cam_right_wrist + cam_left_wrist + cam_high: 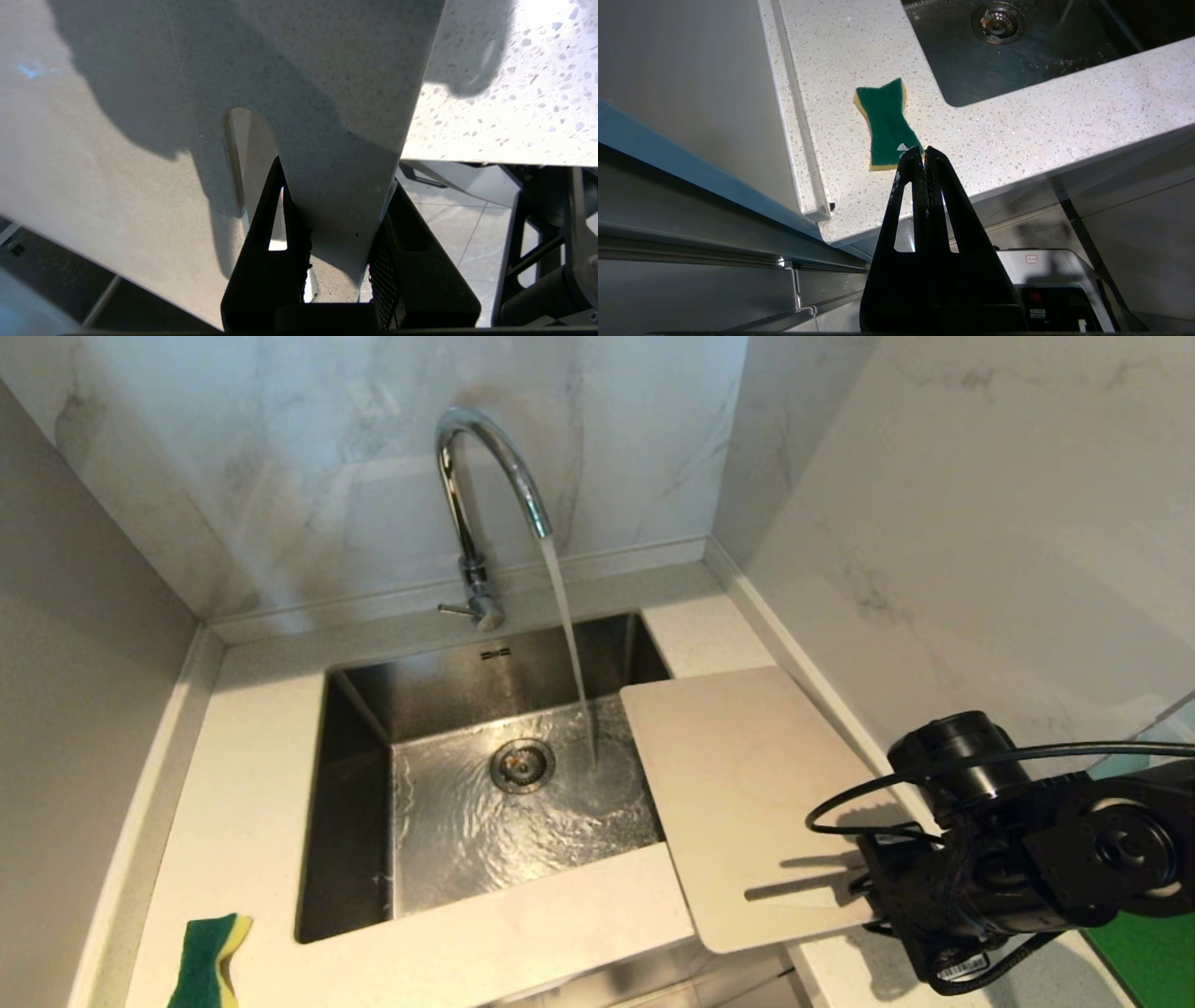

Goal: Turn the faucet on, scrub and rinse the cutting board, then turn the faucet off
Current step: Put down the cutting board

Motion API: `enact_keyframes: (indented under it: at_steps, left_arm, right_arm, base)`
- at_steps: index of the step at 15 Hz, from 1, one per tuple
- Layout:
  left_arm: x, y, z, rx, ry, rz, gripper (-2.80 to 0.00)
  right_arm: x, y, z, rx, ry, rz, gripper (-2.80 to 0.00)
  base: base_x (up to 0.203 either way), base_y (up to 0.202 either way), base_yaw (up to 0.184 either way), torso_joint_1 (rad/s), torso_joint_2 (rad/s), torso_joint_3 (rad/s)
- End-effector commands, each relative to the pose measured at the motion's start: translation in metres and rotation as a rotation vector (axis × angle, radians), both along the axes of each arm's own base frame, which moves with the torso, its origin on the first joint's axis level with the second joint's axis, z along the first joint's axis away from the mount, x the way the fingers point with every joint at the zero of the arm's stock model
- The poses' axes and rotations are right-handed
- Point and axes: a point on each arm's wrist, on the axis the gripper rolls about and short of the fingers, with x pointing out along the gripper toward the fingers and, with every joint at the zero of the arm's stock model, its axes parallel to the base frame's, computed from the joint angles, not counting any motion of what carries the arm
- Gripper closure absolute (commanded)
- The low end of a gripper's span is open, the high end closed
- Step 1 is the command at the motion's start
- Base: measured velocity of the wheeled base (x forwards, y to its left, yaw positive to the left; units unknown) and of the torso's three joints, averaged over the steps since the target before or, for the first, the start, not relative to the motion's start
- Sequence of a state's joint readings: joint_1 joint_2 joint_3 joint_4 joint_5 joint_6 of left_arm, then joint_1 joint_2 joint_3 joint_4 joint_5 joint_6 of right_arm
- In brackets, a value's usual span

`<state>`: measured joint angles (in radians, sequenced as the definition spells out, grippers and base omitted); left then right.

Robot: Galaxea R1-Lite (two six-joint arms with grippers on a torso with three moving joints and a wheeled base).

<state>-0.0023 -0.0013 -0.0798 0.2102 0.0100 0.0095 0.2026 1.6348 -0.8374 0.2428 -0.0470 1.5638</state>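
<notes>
Water runs from the faucet (485,495) into the sink (355,784). The cutting board (738,793) lies on the table (243,775) at the right side of the sink, one edge reaching over the basin. The right tool (338,252) grips the board's end strip beside the handle slot (250,158). A green sponge (887,123) lies left of the sink near the front edge; the left tool (923,156), fingers pressed together and empty, hangs before it.

You have a pale speckled stone tabletop (252,775) wrapped around a stainless steel sink (359,747). At its front left corner lies a green-and-yellow waisted scrubbing sponge (213,959). On the right, a thin off-white rectangular cutting board (738,784) rests on it, its left edge overhanging the sink and its near end past the front edge.
</notes>
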Motion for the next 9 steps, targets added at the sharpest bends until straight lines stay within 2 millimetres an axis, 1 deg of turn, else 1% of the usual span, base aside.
enact_keyframes:
  at_steps: [1, 4, 9]
  left_arm:
    - [0.0, 0.0, 0.0, 0.0, 0.001, 0.0, 0.0]
    - [0.0, 0.0, 0.0, 0.0, 0.001, 0.0, 0.0]
    - [0.0, 0.0, 0.0, 0.0, 0.001, 0.0, 0.0]
  right_arm:
    - [0.005, 0.001, -0.009, -0.001, 0.032, -0.008, 0.0]
    - [0.008, 0.002, -0.016, -0.004, 0.024, 0.0, 0.0]
    - [0.008, 0.002, -0.023, -0.011, 0.052, 0.002, 0.0]
  base:
    - [0.0, 0.0, 0.0, 0.0, 0.0, 0.0]
    - [0.0, 0.0, 0.0, 0.0, 0.0, 0.0]
    - [0.0, 0.0, 0.0, 0.0, 0.0, 0.0]
